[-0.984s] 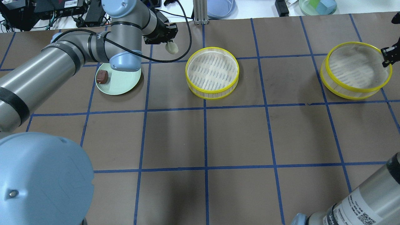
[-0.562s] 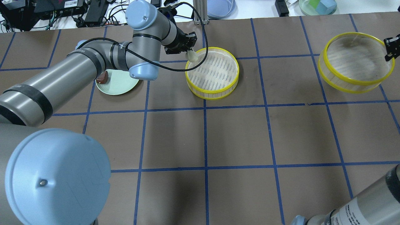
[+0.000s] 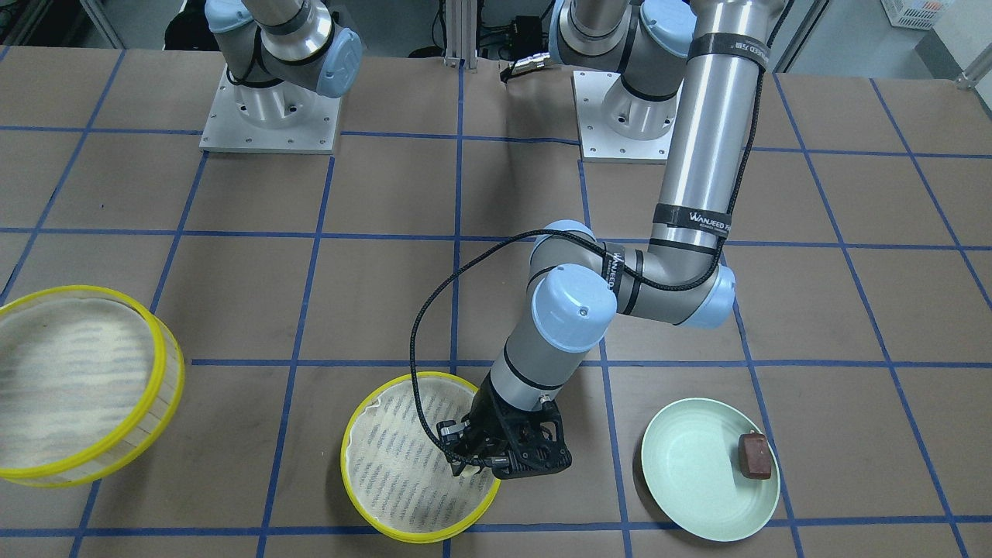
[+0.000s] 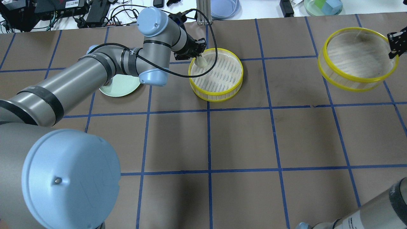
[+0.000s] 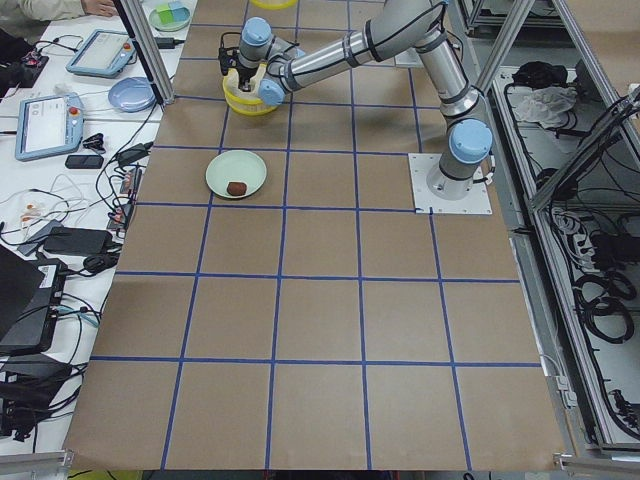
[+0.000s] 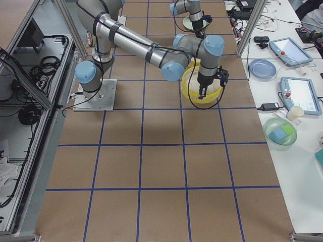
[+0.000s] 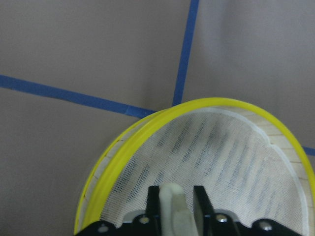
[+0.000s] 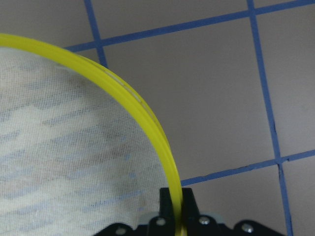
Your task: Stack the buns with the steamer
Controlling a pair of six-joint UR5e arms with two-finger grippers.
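Note:
My left gripper point(image 4: 200, 58) is shut on the cream-white bun point(image 4: 201, 61). It holds the bun just inside the far-left rim of the middle steamer tier point(image 4: 219, 93), above the white mesh. The left wrist view shows the bun point(image 7: 172, 206) between the fingers over the liner point(image 7: 221, 157). The reddish-brown bun point(image 3: 756, 455) lies on the mint-green plate point(image 3: 697, 480); my arm hides it in the overhead view. My right gripper point(image 4: 395, 44) is shut on the yellow rim point(image 8: 147, 113) of the second tier point(image 4: 356, 54) and holds it tilted, off the table at the far right.
The green plate point(image 4: 122, 87) sits left of the middle tier, partly under my left forearm. Cables, bowls and tablets lie on the white bench point(image 4: 254, 8) beyond the table's far edge. Brown table surface with a blue tape grid point(image 4: 241, 140) lies in front.
My left gripper has carried the cream bun rightward from near the plate to over the middle tier's rim. My right gripper has lifted the second tier and shifted it slightly left.

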